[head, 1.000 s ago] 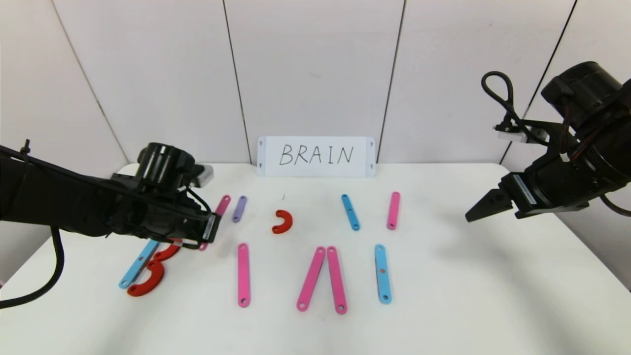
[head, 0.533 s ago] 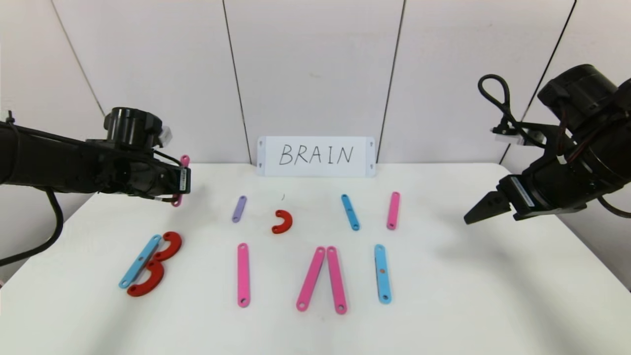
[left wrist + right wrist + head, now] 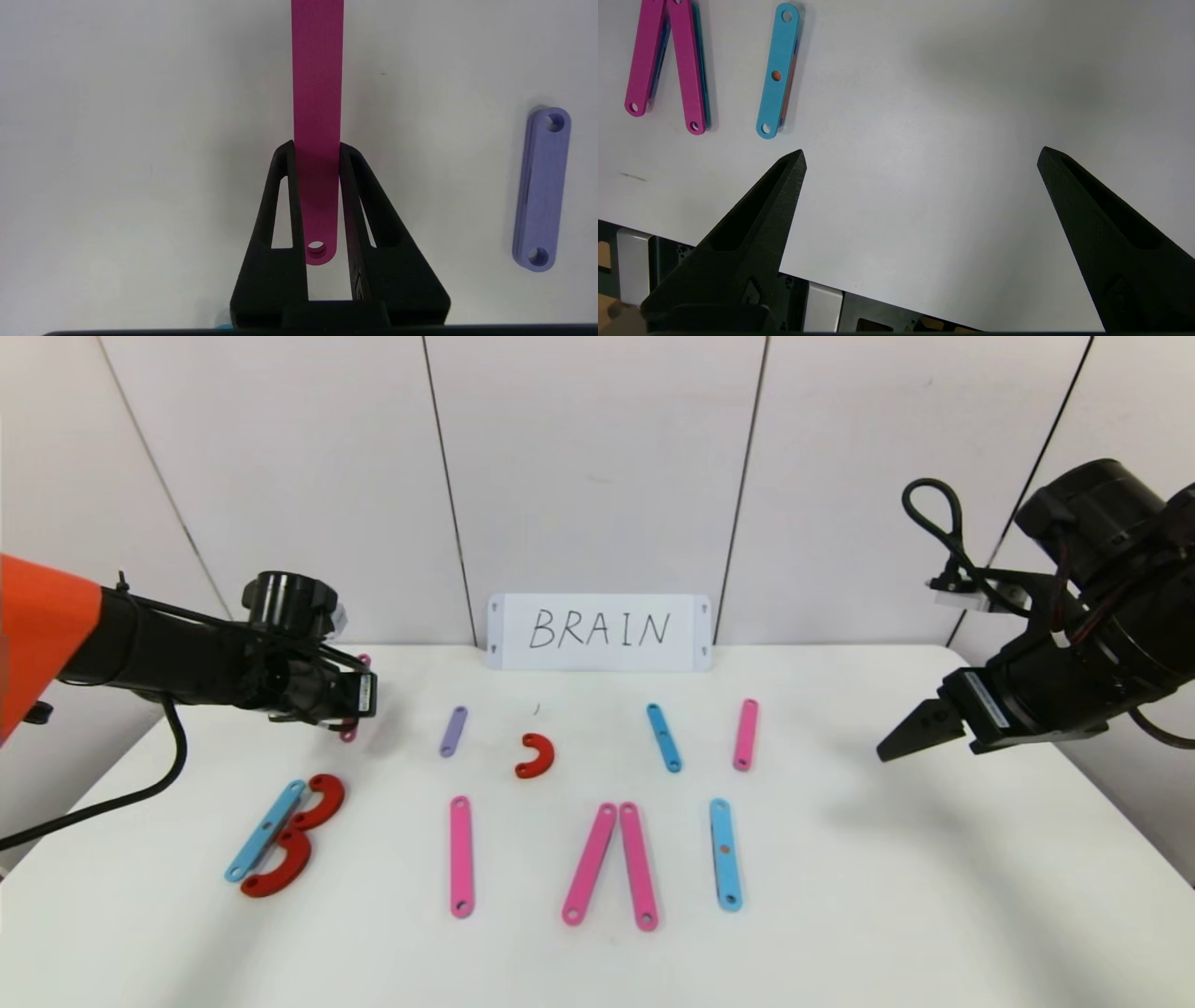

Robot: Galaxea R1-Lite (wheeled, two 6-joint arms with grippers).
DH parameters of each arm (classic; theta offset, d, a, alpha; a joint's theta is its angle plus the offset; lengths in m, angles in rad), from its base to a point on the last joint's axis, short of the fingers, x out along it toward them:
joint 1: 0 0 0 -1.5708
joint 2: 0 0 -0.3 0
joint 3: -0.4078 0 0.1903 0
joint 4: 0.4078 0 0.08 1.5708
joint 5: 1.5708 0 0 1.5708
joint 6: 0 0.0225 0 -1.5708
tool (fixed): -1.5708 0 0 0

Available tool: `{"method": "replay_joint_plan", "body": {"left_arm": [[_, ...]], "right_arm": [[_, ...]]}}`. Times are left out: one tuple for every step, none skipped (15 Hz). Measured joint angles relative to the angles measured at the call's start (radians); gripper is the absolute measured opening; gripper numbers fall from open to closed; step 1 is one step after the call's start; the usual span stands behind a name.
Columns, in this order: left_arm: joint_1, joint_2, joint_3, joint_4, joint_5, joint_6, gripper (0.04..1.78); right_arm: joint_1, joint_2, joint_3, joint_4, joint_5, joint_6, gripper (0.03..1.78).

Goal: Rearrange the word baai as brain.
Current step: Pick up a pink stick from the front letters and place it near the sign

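Observation:
The word lies as a front row on the white table (image 3: 840, 896). It holds a blue bar with two red C pieces (image 3: 289, 835), a pink bar (image 3: 460, 854), two pink bars leaning together (image 3: 607, 863) and a blue bar (image 3: 724, 854). My left gripper (image 3: 359, 695) hovers over the back left, shut on another pink bar (image 3: 351, 730). In the left wrist view that pink bar (image 3: 317, 70) sticks out between the fingers of the left gripper (image 3: 317, 149). My right gripper (image 3: 910, 733) hangs open over the right side, and the right wrist view shows this right gripper (image 3: 922, 154) holding nothing.
Behind the row lie a short purple bar (image 3: 454, 731), a red C piece (image 3: 536, 756), a blue bar (image 3: 664, 737) and a pink bar (image 3: 745, 735). A white card reading BRAIN (image 3: 598, 631) leans on the back wall. The table's front edge shows under the right gripper.
My left gripper lifted the pink bar from beside the purple bar and carried it left and back. It then sank a little. The right arm barely moved.

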Motion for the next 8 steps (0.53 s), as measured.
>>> {"method": "replay_joint_plan", "body": {"left_arm": [[-0.001,0.009,-0.001,0.0,0.0,0.0,0.28],[-0.004,0.016,-0.003,-0.001,-0.001,-0.002,0.28],[-0.011,0.022,-0.003,-0.001,-0.001,-0.005,0.28],[-0.017,0.026,-0.003,-0.001,-0.001,-0.006,0.28],[-0.022,0.028,-0.001,-0.001,-0.002,-0.009,0.28],[-0.026,0.03,0.0,-0.001,-0.003,-0.01,0.28],[-0.031,0.031,0.001,-0.001,-0.003,-0.011,0.28],[-0.037,0.033,0.003,-0.001,-0.003,-0.011,0.28]], "right_arm": [[0.0,0.0,0.0,0.0,0.0,0.0,1.74],[-0.001,0.0,0.0,0.0,0.0,0.0,1.74],[-0.001,0.0,0.0,0.0,0.0,0.0,1.74],[-0.001,0.0,0.0,0.0,0.0,0.0,1.74],[-0.001,0.0,0.0,0.0,-0.001,0.0,1.74],[-0.001,0.0,0.0,0.0,0.0,0.0,1.74],[0.0,0.0,0.0,0.0,0.0,0.0,1.74],[0.0,0.0,0.0,0.0,0.0,0.0,1.74]]}}
